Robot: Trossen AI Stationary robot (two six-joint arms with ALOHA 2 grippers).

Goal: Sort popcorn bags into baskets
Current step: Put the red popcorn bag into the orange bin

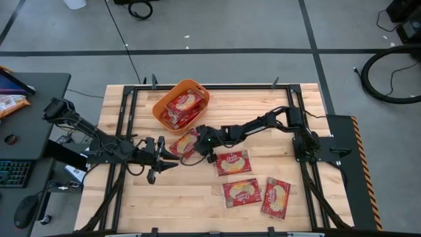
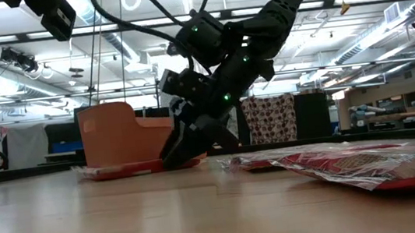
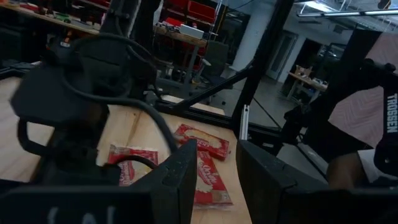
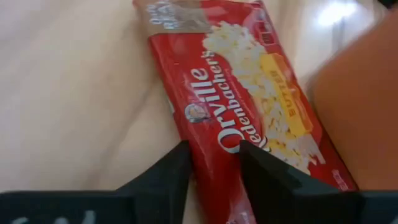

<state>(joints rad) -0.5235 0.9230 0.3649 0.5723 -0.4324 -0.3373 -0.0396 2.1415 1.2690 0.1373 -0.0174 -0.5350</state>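
Orange basket (image 1: 160, 105) at the table's far edge already holds a few popcorn bags (image 1: 184, 104). Right gripper (image 1: 197, 146), fingers straddling and closing on one bag (image 1: 184, 143) lying flat just beside the basket; not lifted. Three more (image 1: 233, 162) lie loose nearby, and left gripper (image 1: 168, 150) waits open close by.

- A large workshop or robotics lab, by the look of it.
- High ceiling (image 2: 383, 2) with long strip lights and exposed ducts.
- Grey concrete floor (image 1: 230, 26) with taped lines and loose cables.
- Wooden bench (image 1: 197, 204) in a black metal frame.
- Desk with keyboard (image 1: 13, 174) and mouse alongside.
- Red storage bins (image 3: 193, 9) on shelving.
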